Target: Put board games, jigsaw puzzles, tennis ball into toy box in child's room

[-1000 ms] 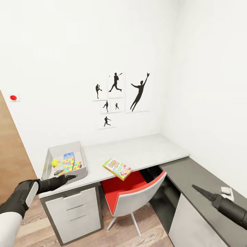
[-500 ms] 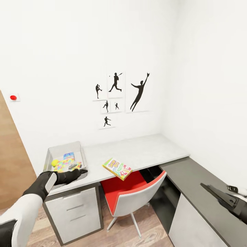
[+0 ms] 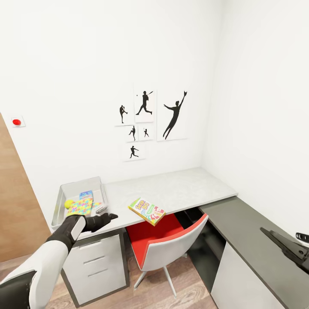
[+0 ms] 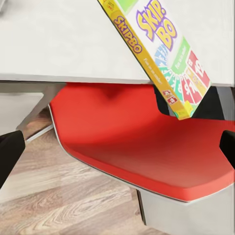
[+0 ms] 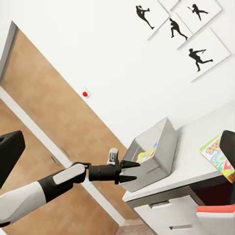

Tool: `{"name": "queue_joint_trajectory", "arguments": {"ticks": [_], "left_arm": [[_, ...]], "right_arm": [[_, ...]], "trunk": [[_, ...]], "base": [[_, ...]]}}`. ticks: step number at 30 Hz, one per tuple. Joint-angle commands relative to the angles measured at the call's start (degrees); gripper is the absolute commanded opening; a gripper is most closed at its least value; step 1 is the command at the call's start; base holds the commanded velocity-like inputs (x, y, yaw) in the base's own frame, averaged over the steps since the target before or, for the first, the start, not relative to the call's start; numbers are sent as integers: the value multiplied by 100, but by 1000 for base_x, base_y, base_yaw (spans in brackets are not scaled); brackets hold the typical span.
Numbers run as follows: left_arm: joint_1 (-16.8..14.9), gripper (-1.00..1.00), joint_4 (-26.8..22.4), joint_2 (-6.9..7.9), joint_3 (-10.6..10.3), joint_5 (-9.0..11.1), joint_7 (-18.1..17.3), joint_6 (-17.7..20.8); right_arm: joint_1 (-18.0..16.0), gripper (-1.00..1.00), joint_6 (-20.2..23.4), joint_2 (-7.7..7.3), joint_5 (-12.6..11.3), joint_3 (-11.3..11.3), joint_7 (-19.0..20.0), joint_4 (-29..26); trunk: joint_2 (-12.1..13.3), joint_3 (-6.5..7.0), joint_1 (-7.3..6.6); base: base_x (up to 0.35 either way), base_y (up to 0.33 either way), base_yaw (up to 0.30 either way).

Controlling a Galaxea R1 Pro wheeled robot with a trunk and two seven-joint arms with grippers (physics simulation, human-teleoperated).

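Left end effector (image 3: 112, 216) (fingers parted) beside toy box (image 3: 99, 189); board game (image 3: 146, 210) apart.

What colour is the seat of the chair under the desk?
Bright red seat, with a white shell beneath; the left wrist view shows it best.

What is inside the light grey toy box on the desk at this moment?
In the light grey toy box: a small yellow tennis ball, a bright multicoloured jigsaw puzzle and a blue board game. The near wall and left hand hide the rest.
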Motion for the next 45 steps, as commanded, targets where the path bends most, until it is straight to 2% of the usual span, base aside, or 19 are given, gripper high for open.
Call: {"name": "queue_joint_trajectory", "arguments": {"ticks": [1,6,17,19,26,36,45], "left_arm": [[-8,100,-1,-27,33,25,-1,44],[-50,100,5,-136,46,153,-56,55],[-55,100,24,-193,155,1605,-544,49],[-47,100,24,-189,156,1712,-573,49],[-35,100,25,-182,166,1886,-620,135],[-33,100,28,-169,174,1939,-629,222],[-33,100,33,-143,189,2039,-763,513]], "right_arm": [[-1,100,44,-2,-19,-21,18,3],[1,100,37,0,-25,-98,197,18],[1,100,-78,2,-24,-146,418,195],[2,100,-98,2,-26,-147,422,221],[2,100,-302,8,-25,-149,428,320],[2,100,-400,54,-22,-155,421,374],[2,100,-408,78,-18,-168,390,377]], "trunk": [[-4,-3,2],[-4,-3,2],[-4,-3,2],[-4,-3,2],[-4,-3,2],[-4,-3,2],[-4,-3,2]], "base": [[0,0,0],[0,0,0],[0,0,0],[0,0,0],[0,0,0],[0,0,0],[0,0,0]]}}
